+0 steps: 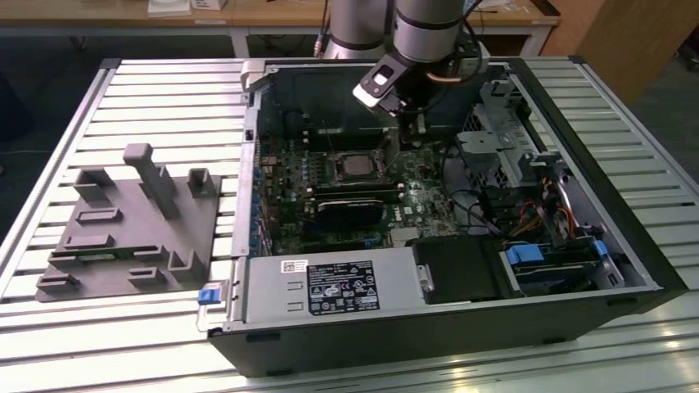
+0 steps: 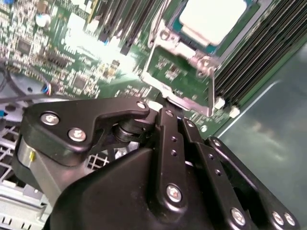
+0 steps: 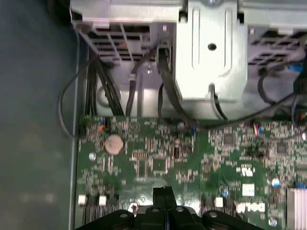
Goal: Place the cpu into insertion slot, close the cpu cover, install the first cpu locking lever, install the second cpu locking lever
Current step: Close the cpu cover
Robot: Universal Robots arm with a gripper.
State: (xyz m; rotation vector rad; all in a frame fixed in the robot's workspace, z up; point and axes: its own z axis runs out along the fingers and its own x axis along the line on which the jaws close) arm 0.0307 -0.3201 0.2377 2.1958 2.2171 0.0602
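Hovering low inside the open computer case (image 1: 437, 340), the claw (image 1: 412, 135) hangs just beside the insertion slot (image 1: 334, 167), on the exterior view's right of it. In both wrist views its fingertips (image 3: 158, 195) look pressed together with nothing visible between them, so I read it as clenched on nothing.

The cpu (image 2: 216, 19) lies flat in the slot, pale top up, so the placing looks done. The cpu cover (image 2: 162, 38) seems to lie down around the chip, its frame edging the pale square, though I cannot be sure it is fully seated. A thin metal rod (image 2: 212, 88), probably one locking lever, runs along the socket's edge close to the claw's tip. Whether the two touch I cannot tell. My judgement is that the lever stage is in hand. Work at this spot calls for fine alignment and a light, steady push, since the rod is slim and the black memory slots (image 2: 259, 52) crowd one side of the socket.

The case lies on the slatted surface (image 1: 142, 106). It holds the green board (image 3: 158, 163), a grey power-supply box (image 1: 327, 286), a silvery drive cage (image 3: 211, 48) and dark cables (image 3: 103, 91). A grey moulded fixture (image 1: 120, 237) with upright posts sits on the surface beside the case, on the exterior view's left.
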